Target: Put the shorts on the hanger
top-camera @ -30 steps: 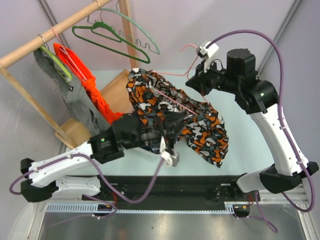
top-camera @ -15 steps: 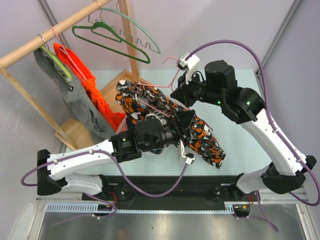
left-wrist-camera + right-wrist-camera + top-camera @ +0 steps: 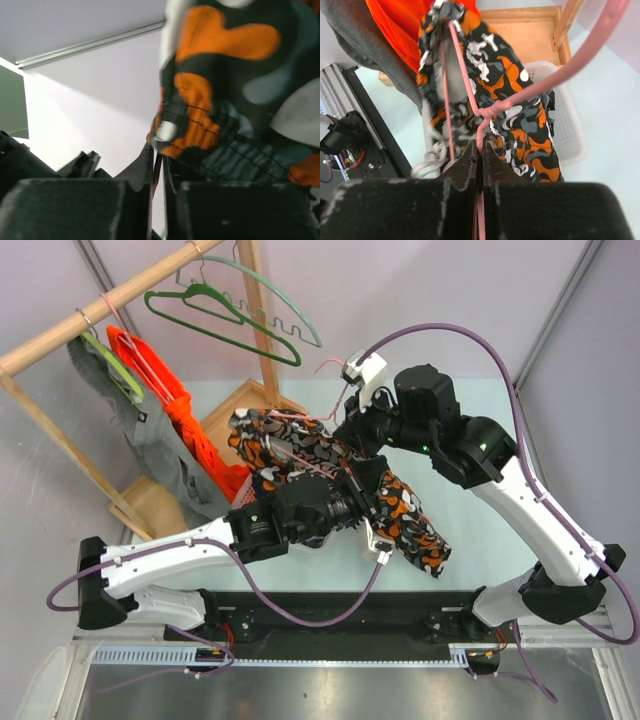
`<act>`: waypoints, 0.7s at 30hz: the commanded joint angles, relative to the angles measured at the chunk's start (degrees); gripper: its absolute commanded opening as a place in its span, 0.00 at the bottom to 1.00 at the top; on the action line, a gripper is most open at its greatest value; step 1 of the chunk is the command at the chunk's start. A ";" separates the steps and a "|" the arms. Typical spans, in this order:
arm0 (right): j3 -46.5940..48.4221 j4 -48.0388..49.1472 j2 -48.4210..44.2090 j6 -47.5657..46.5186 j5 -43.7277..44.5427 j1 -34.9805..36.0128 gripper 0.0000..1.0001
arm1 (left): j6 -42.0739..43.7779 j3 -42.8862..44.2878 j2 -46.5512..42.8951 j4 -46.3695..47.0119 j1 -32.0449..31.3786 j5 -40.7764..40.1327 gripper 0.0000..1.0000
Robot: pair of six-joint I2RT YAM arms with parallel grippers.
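Shorts [image 3: 410, 530] draping over hanger [image 3: 570, 70], right pincer [image 3: 480, 150] clamping hanger neck, left pincer [image 3: 159, 165] at its six o'clock pinching shorts fabric.

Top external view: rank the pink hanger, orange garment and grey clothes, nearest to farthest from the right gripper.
1. pink hanger, clamped in the right gripper.
2. orange garment, hanging to its left.
3. grey clothes, farthest left.

The top view looks down from high behind; both wrist views sit close against the shorts [image 3: 410, 528].
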 commanded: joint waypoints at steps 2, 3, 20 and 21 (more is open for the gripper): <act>0.37 3.77 -0.67 0.14 -0.79 0.68 0.00 | 1.04 -0.01 -0.95 -0.44 1.18 -2.24 0.00; 0.19 3.94 -0.85 -0.13 -0.96 0.60 0.01 | 1.04 -0.18 -1.30 -0.62 1.35 -2.32 0.00; 1.59 13.69 -7.27 2.24 -7.29 -17.14 1.00 | 10.08 2.09 -7.81 -1.41 16.63 11.55 0.00; 1.59 14.05 -7.44 3.63 -7.29 -18.03 1.00 | 10.87 4.02 -7.28 -1.41 19.17 13.65 0.00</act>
